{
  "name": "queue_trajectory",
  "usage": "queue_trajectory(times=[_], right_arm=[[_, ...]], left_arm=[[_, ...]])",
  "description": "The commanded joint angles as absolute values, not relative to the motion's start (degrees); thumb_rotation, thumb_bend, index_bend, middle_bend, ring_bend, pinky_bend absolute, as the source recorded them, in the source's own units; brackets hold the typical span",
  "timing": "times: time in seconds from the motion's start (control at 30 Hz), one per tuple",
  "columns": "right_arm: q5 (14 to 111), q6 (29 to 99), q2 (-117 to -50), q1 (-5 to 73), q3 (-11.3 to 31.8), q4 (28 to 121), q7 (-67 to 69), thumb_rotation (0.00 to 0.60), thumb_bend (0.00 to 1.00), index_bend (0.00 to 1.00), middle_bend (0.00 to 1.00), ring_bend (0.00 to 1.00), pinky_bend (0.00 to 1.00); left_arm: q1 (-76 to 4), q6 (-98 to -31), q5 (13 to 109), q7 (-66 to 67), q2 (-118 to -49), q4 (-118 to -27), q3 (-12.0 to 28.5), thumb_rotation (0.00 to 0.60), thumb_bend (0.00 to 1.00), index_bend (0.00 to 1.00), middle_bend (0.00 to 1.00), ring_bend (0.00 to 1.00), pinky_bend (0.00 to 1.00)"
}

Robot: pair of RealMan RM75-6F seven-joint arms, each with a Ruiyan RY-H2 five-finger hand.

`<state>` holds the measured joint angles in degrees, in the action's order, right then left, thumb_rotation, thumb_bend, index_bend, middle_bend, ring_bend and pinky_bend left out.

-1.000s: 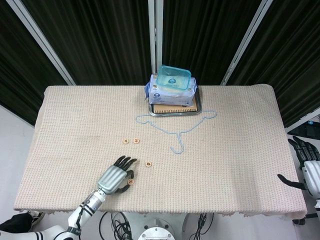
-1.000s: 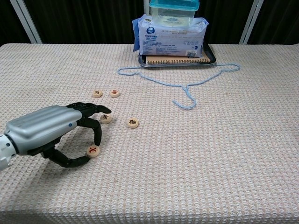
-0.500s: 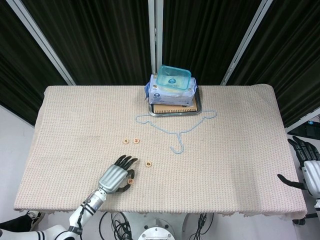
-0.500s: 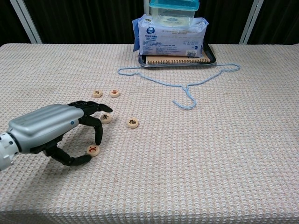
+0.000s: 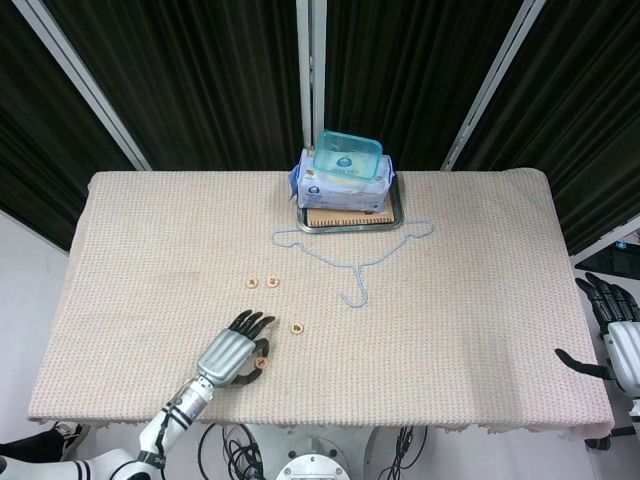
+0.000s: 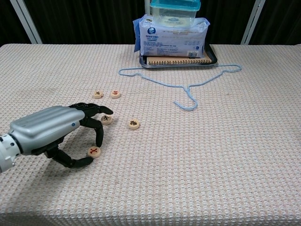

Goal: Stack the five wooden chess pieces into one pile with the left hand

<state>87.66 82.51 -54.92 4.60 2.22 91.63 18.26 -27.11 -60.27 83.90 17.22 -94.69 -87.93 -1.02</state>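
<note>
From the head view, the left hand (image 5: 232, 352) lies low near the front edge of the table (image 5: 480, 300), its fingers arched over one disc (image 5: 260, 362), while another disc (image 5: 297, 327) lies just beside to its right and a pair (image 5: 262, 283) sits farther back; the right hand (image 5: 612, 330) hangs off the table's right edge, fingers spread and holding nothing. The table wears a beige woven cloth, a blue hanger (image 5: 352, 258) lies past mid-table, a tray (image 5: 396, 215) at the back carries a packet (image 5: 345, 188) topped by a teal box (image 5: 346, 156), and black curtains close the room behind. From the chest view, the left hand (image 6: 51, 129) has thumb and a fingertip closing on the red-marked disc (image 6: 94, 151), seemingly touching but not lifted, so I judge the first pick is only starting and no pile exists. A third disc (image 6: 106, 119) lies by the fingertips, a fourth (image 6: 134, 124) to the right, and two more (image 6: 106, 94) sit beyond. Next comes a firm pinch, a clean lift, and a level set-down on a neighbouring disc.
</note>
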Motion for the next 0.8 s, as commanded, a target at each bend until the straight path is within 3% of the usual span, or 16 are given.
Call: queue_trajectory(times=[0.03,0.53,0.8], right_arm=[[87.6,82.5,-54.9,4.6,2.2,91.6,18.3,0.600,0.09,0.00,0.00,0.00,0.00],[87.7,82.5,-55.0,4.6,2.2,91.6,18.1,0.600,0.09,0.00,0.00,0.00,0.00],[87.5,82.1,-55.0,4.7,2.2,91.6,18.1,0.600,0.09,0.00,0.00,0.00,0.00]], left_arm=[[-27.2,-60.3,83.8,17.3,-94.7,-87.8,-1.0,0.600,0.28,0.48,0.06,0.00,0.00],[-27.0,-62.2,84.5,16.5,-93.7,-89.1,-0.9,0.600,0.29,0.51,0.06,0.00,0.00],[-28.2,-61.9,83.2,16.1,-91.3,-91.8,1.3,0.600,0.29,0.51,0.06,0.00,0.00]])
